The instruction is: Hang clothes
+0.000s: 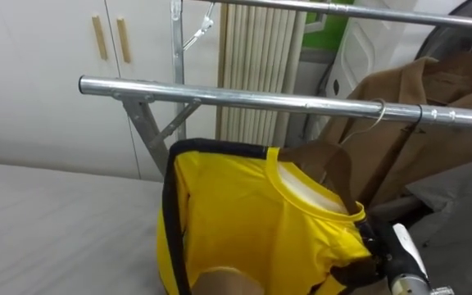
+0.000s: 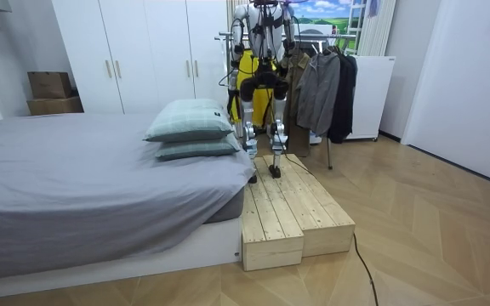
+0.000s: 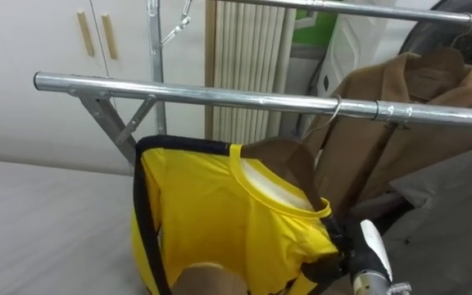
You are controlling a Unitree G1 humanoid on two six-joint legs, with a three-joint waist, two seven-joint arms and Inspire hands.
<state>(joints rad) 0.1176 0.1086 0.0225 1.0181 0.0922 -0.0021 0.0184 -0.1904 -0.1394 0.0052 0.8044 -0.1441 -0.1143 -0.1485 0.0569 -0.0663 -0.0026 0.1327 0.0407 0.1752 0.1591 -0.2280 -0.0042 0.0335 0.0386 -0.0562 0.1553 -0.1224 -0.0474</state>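
Note:
A yellow shirt (image 1: 244, 221) with dark trim hangs on a brown wooden hanger (image 1: 328, 162). The hanger's metal hook (image 1: 375, 113) sits over the lower steel rail (image 1: 244, 97) of the clothes rack. My right hand (image 1: 369, 247) comes in from the lower right, its dark fingers open at the shirt's shoulder just under the collar. A tan rounded shape (image 1: 224, 283) shows at the shirt's bottom edge; I cannot tell what it is. In the room view I stand on a wooden platform (image 2: 287, 212) facing the rack, with the yellow shirt (image 2: 247, 72) in front of me.
A brown coat (image 1: 433, 90) hangs from the upper rail (image 1: 342, 10) at the right, with a grey garment (image 1: 465, 205) below it. The bed (image 1: 47, 221) lies to the left. White wardrobe doors (image 1: 47, 49) and a ribbed white panel (image 1: 256, 49) stand behind the rack.

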